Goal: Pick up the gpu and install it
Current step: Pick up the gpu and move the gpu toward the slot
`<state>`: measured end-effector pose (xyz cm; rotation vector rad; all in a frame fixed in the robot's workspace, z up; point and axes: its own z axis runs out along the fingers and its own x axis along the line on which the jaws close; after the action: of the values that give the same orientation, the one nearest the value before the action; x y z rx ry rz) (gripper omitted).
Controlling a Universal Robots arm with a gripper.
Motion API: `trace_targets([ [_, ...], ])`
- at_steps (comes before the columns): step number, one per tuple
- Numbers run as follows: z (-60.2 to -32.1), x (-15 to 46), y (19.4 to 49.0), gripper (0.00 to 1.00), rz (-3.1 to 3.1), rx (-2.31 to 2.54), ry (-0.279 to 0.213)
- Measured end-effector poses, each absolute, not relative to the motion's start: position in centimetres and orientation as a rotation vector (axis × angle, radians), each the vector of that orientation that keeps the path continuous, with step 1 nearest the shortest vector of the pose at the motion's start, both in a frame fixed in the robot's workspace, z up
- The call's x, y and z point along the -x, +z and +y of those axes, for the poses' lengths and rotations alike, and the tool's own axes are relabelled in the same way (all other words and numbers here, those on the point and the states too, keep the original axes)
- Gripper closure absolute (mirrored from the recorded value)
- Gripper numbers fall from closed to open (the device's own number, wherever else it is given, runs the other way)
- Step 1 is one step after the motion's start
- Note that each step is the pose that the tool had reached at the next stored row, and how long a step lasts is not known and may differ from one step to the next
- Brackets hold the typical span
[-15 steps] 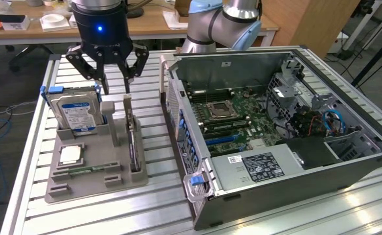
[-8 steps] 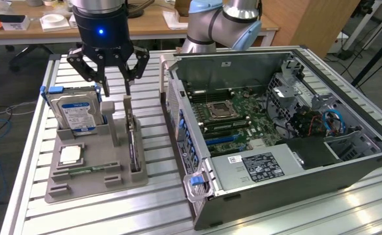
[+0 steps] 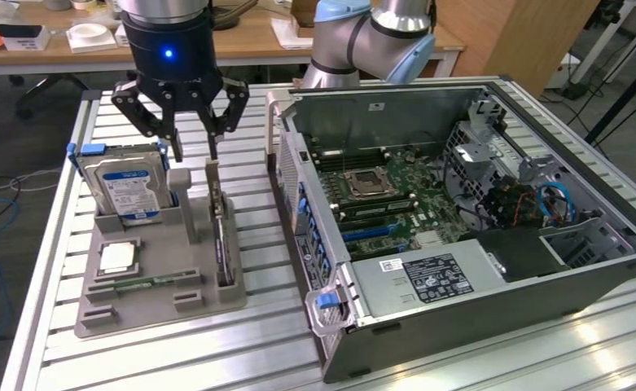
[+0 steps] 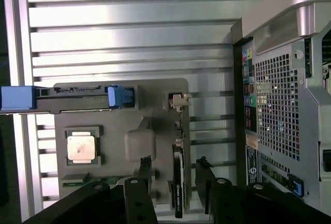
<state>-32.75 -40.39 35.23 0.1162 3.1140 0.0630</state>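
Grey tray (image 3: pixel 160 314) (image 4: pixel 155 92) holds four parts. The gpu (image 3: pixel 222 236) (image 4: pixel 178 182) stands on edge in the long slot on the tray side nearest the PC case (image 3: pixel 492 314) (image 4: pixel 279 105). The hard drive (image 3: pixel 128 187) (image 4: pixel 67 97) stands upright in the slot on the opposite tray side, blue tabs at its ends. The CPU (image 3: pixel 116 257) (image 4: pixel 81 148) lies flat in a square pocket mid-tray. The memory stick (image 3: pixel 144 283) stands on its long edge in a narrow groove just past it, toward the tray end away from the drive.

Pincer (image 3: pixel 195 153) (image 4: pixel 174 169) hangs over the tray, spread wide and empty. One finger sits on each side of the gpu's line, just above its top edge, with no contact visible.

The case lies beside the tray with its side panel off and the opening facing up. Inside are the motherboard (image 3: pixel 405 187), the power supply (image 3: pixel 427 277) and blue cables (image 3: pixel 557 204).

Only a narrow strip of bare slats separates the tray from the case wall. There is more free slat past the tray's hard-drive end.

Surface (image 3: pixel 187 358) (image 4: pixel 129 27) is ribbed aluminium. Beyond the tray stands a cluttered wooden desk (image 3: pixel 252 41).
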Motion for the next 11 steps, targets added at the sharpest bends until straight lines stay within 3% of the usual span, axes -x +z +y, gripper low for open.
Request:
trace_targets([
  [11, -40.43, 32.65, 35.05, 0.53, 3.114, -0.116, 0.063],
])
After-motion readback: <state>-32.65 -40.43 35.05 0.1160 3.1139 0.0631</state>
